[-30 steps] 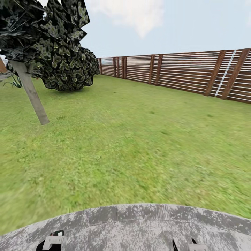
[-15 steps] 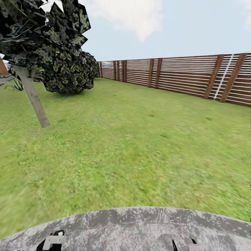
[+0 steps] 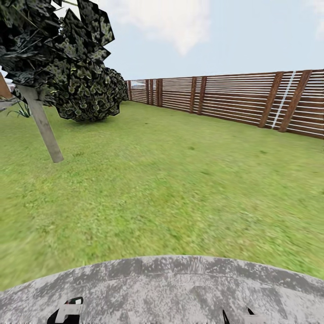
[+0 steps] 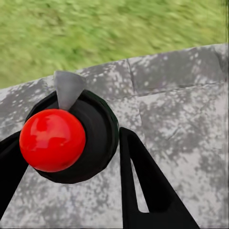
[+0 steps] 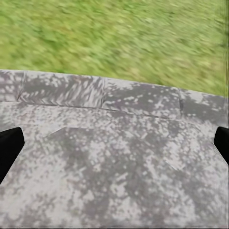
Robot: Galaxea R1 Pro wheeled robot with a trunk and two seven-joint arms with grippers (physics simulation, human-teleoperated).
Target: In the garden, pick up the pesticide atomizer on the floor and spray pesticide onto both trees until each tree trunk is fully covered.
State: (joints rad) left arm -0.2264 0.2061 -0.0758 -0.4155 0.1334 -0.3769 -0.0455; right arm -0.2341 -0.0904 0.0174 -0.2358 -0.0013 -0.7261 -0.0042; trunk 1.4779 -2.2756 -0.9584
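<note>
Robot is on a grey stone slab [image 3: 180,279] at the lawn's [image 3: 171,189] near edge, head looking out over the grass to the slat fence [image 3: 234,101] along the far side. One tree [image 3: 58,58] stands at the lawn's far left, its pale trunk [image 3: 42,128] bare low down and well apart from the robot; no spray on it that I can see.

Left tool [image 4: 71,157] is closed on the atomizer [image 4: 76,138]: black fingers on both sides of the dark body, red ball top facing the camera, grey nozzle tip poking out. Held low over the slab, probably just carry posture while driving.

Right tool [image 5: 114,140] is wide open and empty, fingertips [image 5: 9,145] only at the frame edges.

Judgement: carrying stage, spraying not started.
</note>
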